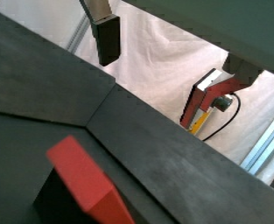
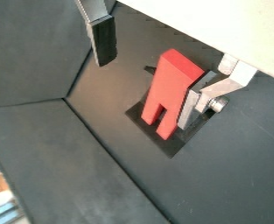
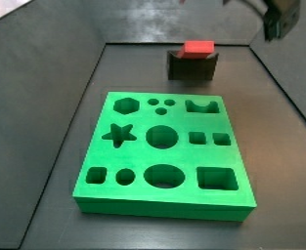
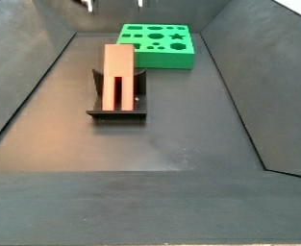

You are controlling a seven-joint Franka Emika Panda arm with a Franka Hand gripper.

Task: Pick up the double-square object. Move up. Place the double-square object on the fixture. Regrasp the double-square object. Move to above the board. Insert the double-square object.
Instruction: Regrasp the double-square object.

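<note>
Gripper [image 2: 163,61] empty, fingers apart, raised above fixture [image 4: 116,109]; double-square object [image 4: 116,75] leans there, 2 prongs down, board [image 4: 160,45] toward 12 o'clock; likely light, rigid, smooth; grip flat sides mid-length.

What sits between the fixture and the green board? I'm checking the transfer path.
Nothing: in a side view only bare dark floor separates the fixture, holding the double-square object, from the board. The gripper hangs above, empty.
</note>
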